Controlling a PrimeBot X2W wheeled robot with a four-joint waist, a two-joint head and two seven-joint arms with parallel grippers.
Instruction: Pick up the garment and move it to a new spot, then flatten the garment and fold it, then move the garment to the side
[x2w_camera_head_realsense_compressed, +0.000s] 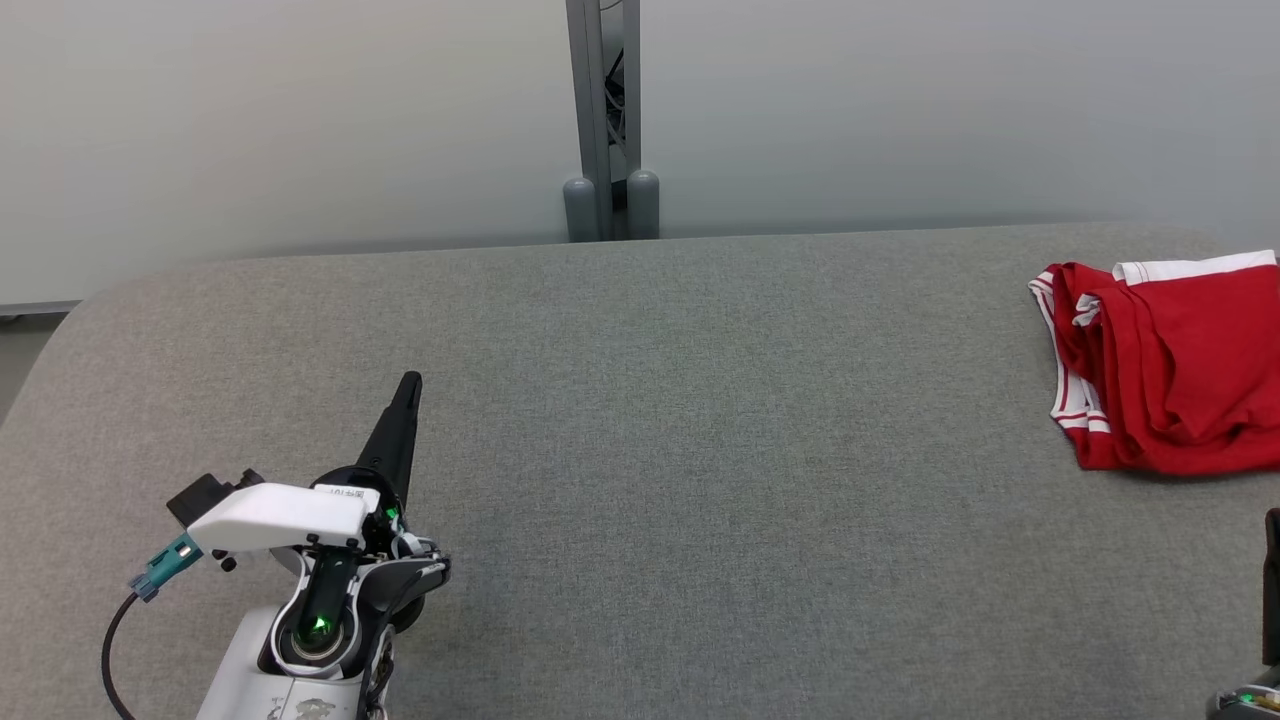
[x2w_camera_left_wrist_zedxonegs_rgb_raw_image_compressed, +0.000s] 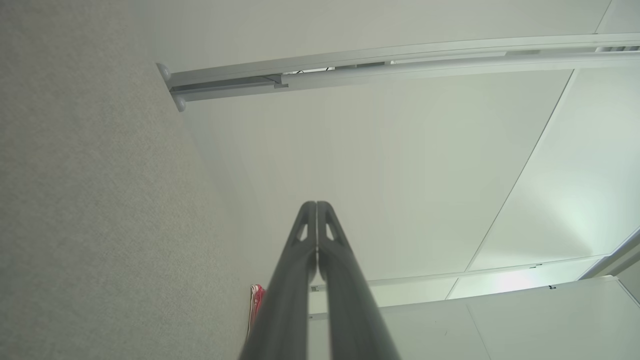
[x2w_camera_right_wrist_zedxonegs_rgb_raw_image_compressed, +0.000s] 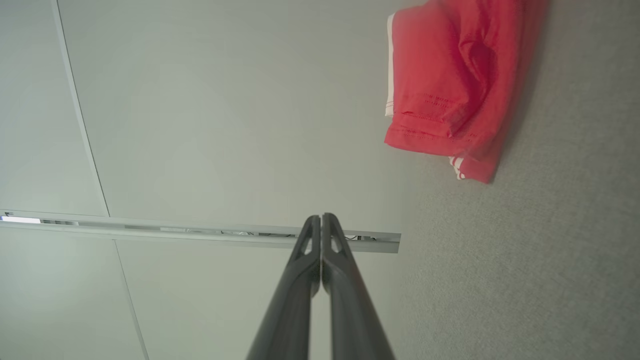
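A red garment (x2w_camera_head_realsense_compressed: 1170, 365) with white striped trim lies folded in a compact bundle at the far right of the grey table (x2w_camera_head_realsense_compressed: 700, 450). The right wrist view has the garment (x2w_camera_right_wrist_zedxonegs_rgb_raw_image_compressed: 450, 85) at upper right; a sliver of the garment (x2w_camera_left_wrist_zedxonegs_rgb_raw_image_compressed: 256, 297) peeks beside the fingers in the left wrist view. My left gripper (x2w_camera_head_realsense_compressed: 408, 385) hangs over the table's left front, shut and empty, fingers pressed together (x2w_camera_left_wrist_zedxonegs_rgb_raw_image_compressed: 316, 205). My right gripper (x2w_camera_right_wrist_zedxonegs_rgb_raw_image_compressed: 321, 217) is shut and empty too, well short of the garment; its dark finger (x2w_camera_head_realsense_compressed: 1272, 585) shows at the head view's right edge.
A grey metal post (x2w_camera_head_realsense_compressed: 603, 120) with two rounded feet stands behind the table's far edge against a pale wall. The table's corner rounds off at the left (x2w_camera_head_realsense_compressed: 60, 330).
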